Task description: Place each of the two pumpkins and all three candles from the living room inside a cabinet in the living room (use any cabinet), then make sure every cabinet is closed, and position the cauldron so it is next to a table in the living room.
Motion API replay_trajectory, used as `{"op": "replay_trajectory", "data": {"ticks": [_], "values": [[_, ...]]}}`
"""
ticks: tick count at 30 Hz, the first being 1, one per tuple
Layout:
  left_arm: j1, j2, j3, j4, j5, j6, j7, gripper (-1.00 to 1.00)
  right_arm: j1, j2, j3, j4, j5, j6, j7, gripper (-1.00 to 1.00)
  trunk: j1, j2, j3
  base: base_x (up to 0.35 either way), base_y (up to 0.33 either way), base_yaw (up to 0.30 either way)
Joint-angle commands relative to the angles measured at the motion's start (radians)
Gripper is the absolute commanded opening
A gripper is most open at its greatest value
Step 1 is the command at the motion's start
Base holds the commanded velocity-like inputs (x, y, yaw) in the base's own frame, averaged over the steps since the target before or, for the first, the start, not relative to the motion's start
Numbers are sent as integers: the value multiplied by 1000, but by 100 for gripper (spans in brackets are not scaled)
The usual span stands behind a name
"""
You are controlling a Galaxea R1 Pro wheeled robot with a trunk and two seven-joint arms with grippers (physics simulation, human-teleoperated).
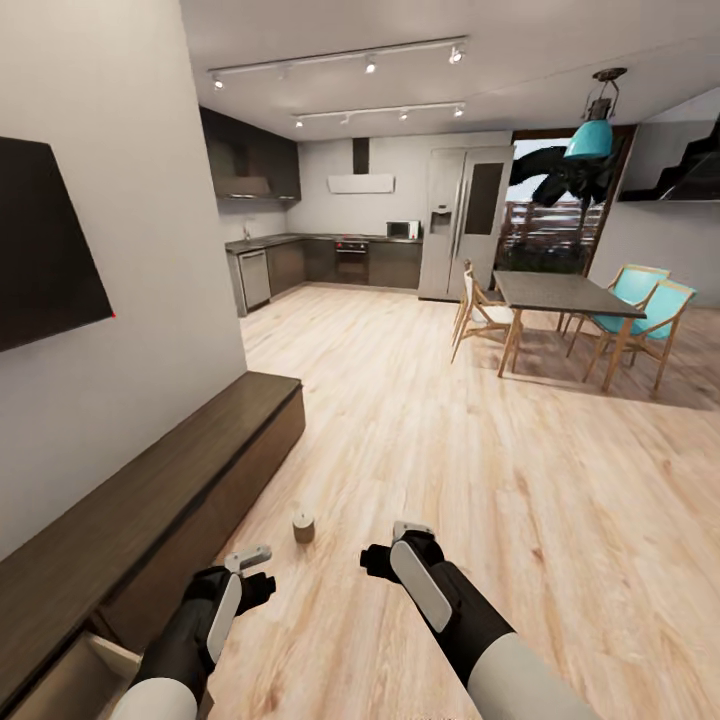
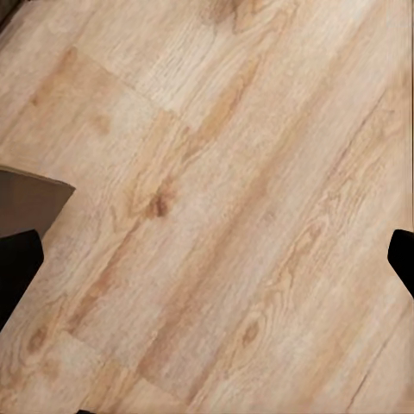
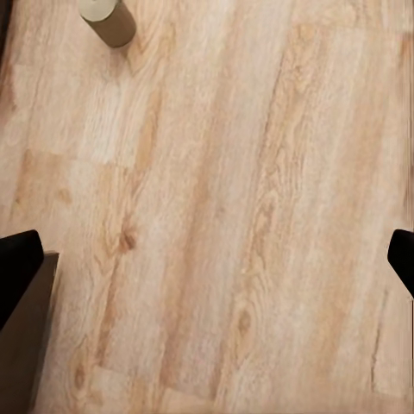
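One tan-grey candle [image 1: 303, 525] stands upright on the wooden floor, just in front of the long dark-brown cabinet [image 1: 170, 470] along the left wall. A drawer [image 1: 85, 672] of the cabinet is pulled out at its near end. My left gripper [image 1: 255, 572] hovers open over the floor beside that drawer, empty [image 2: 207, 259]. My right gripper [image 1: 392, 545] is open and empty too, a short way right of the candle. In the right wrist view the candle [image 3: 108, 19] lies ahead of the spread fingertips [image 3: 17, 267]. The pumpkins and cauldron are out of view.
A black TV [image 1: 40, 240] hangs above the cabinet. A dining table [image 1: 565, 292] with chairs stands at the far right, with the fridge [image 1: 465, 220] and grey kitchen units [image 1: 330, 262] behind. Wide bare wood floor [image 1: 400, 420] stretches ahead.
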State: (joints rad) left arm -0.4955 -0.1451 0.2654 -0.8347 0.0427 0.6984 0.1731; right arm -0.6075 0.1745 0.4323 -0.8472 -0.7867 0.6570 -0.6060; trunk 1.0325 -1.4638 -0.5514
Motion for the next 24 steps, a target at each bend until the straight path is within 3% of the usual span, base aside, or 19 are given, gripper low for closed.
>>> {"op": "replay_trajectory", "data": {"ticks": [1, 8, 12, 14, 15, 17, 18, 21, 24], "values": [[0, 0, 0, 0, 0, 1, 3, 100, 0, 0, 0, 1, 0, 0, 0, 100, 0, 0, 0, 0, -2, -281], [-9, 4, 1, 23, -2, -5, 10, 100, 0, -1, 0, 3, 5, 1, -7, 100, 0, 0, 0, 0, -1, -281], [-60, 33, 1, 141, -3, -30, 11, 100, -1, -1, 0, 17, 10, 4, -9, 100, 0, 0, 0, 0, 0, -281], [-106, 56, 1, 259, -4, -72, 13, 100, -1, -2, 0, 40, 11, 10, -12, 100, 0, 0, 0, 0, 0, -281], [-162, 81, 1, 404, -6, -142, 23, 100, -1, -13, 0, 65, 13, 14, -16, 100, 0, 0, 0, 0, 0, -270], [-189, 98, 1, 476, -5, -184, 66, 100, -1, -28, 2, 72, 15, 13, -18, 100, 0, 0, 0, 0, 0, -241], [-198, 104, 1, 501, -5, -204, 116, 100, -1, -34, 6, 73, 16, 7, -19, 100, 0, 0, 0, 0, 0, -148], [-204, 109, 1, 519, -3, -226, 184, 100, 0, -38, 10, 77, 17, 1, -19, 100, 0, 0, 0, 0, 0, -81], [-206, 108, 1, 525, -1, -239, 211, 100, 0, -40, 11, 79, 17, 0, -19, 100, 0, 0, 0, 0, 0, -24]]}}
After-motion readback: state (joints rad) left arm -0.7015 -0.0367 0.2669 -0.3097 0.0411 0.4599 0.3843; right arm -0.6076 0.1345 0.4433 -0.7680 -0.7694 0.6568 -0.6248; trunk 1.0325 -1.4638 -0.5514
